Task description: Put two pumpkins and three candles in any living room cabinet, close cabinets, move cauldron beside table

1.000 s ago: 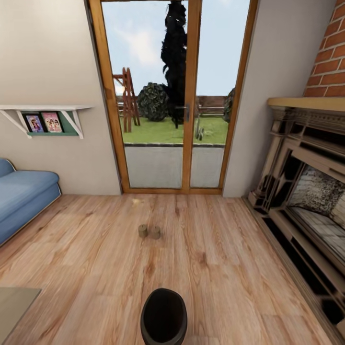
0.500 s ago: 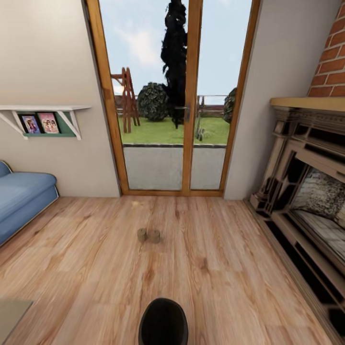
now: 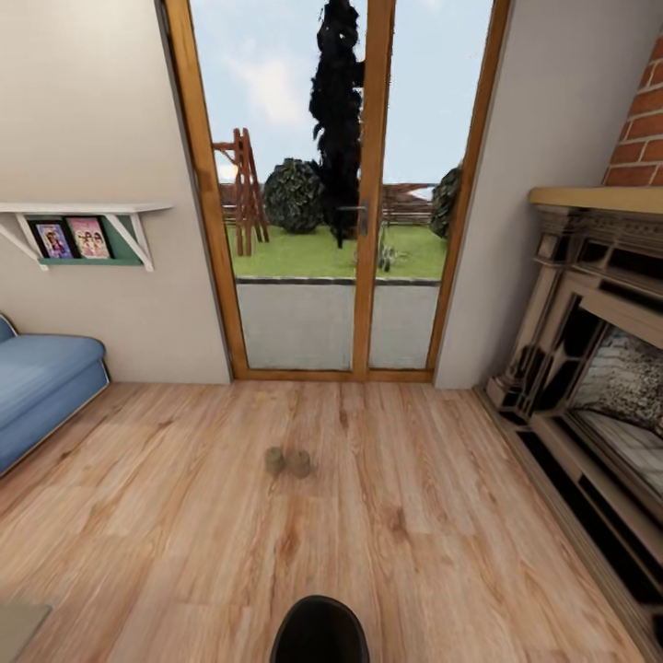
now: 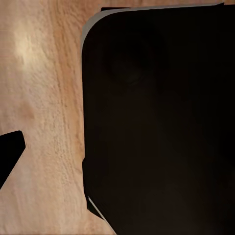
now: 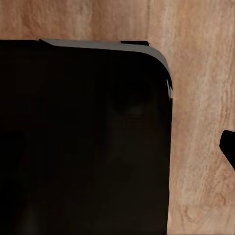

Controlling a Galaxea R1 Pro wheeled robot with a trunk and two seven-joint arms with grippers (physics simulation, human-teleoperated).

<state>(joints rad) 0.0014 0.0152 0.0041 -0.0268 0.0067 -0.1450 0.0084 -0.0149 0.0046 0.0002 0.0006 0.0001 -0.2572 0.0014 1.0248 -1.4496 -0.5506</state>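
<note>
So right at 6 o'clock, hugging the near edge of the head view, there's the black cauldron poking into frame. Both wrist cameras look down at the wood plank floor (image 4: 44, 122) past a big black body panel (image 5: 83, 142), and each catches just a dark sliver of something at the frame edge, so whether the left or right gripper sits apart or together can't be told.

Farther out, between 6 and 7 o'clock on the floor, two of the candles (image 3: 286, 461) stand just beside each other, maybe touching, both short stubby brownish cylinders and a bit blurry. Well apart from them at 9 o'clock is the end of a blue sofa (image 3: 41, 387), and a tan patch (image 3: 18, 622) shows at 7 o'clock.

Over at 3 o'clock runs the dark fireplace surround (image 3: 589, 368) with a tan mantel and red brick (image 3: 640, 138) above it.

Farthest off at 12 o'clock is a wood-framed glass door (image 3: 364, 184) showing grass, a bush and a dark tree. At 10 o'clock a white wall shelf (image 3: 83, 214) holds two framed pictures (image 3: 72, 238).
</note>
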